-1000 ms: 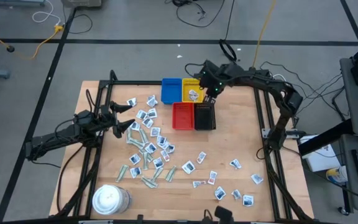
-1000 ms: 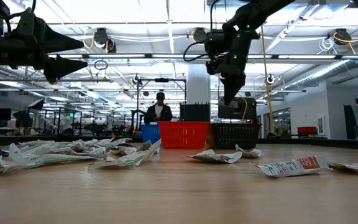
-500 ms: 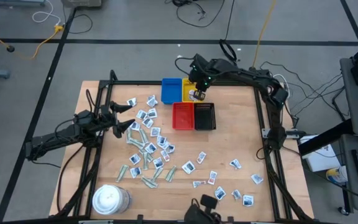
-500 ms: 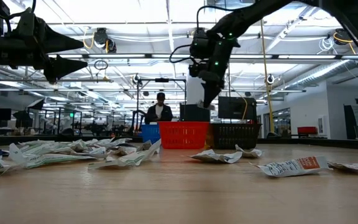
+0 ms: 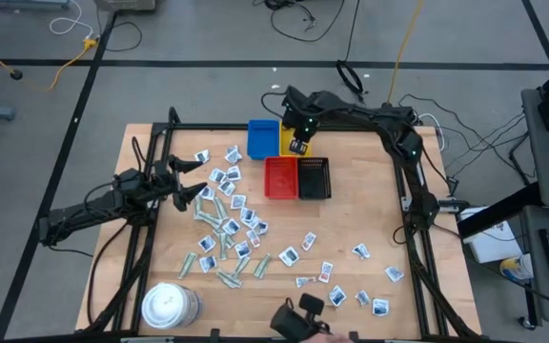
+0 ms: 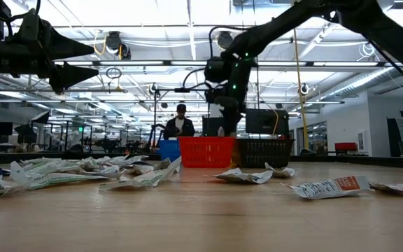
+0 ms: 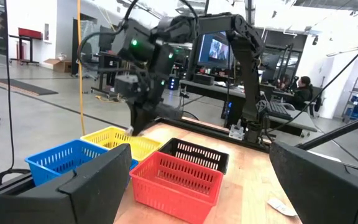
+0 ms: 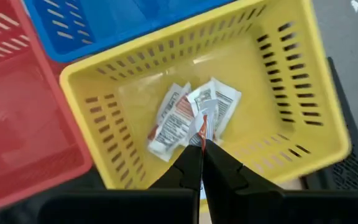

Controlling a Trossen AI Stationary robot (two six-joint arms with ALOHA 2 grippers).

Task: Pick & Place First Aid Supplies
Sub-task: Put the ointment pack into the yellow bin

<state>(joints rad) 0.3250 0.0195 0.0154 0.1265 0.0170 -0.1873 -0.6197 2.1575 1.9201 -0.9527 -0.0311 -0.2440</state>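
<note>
three packets (image 8: 194,118) already lie in the yellow tray (image 8: 291,118), and my right gripper (image 8: 202,149) hangs just above them with its fingers pressed together on a thin wrapped packet, its orange edge poking out at the tips. i judge the risk here is the release: the packet is so light and flat it could cling to a finger and ride back out with the arm, or flutter over the wall into the blue tray (image 5: 262,139) or the red tray (image 5: 280,176) beside it. my left gripper (image 5: 187,187) waits spread wide, empty, beside the main heap of supplies (image 5: 225,224) on the table (image 5: 360,210); more packets lie scattered well apart toward the near right. if i drop low, the fingertips may snag the tray's slotted wall and drag it
</note>
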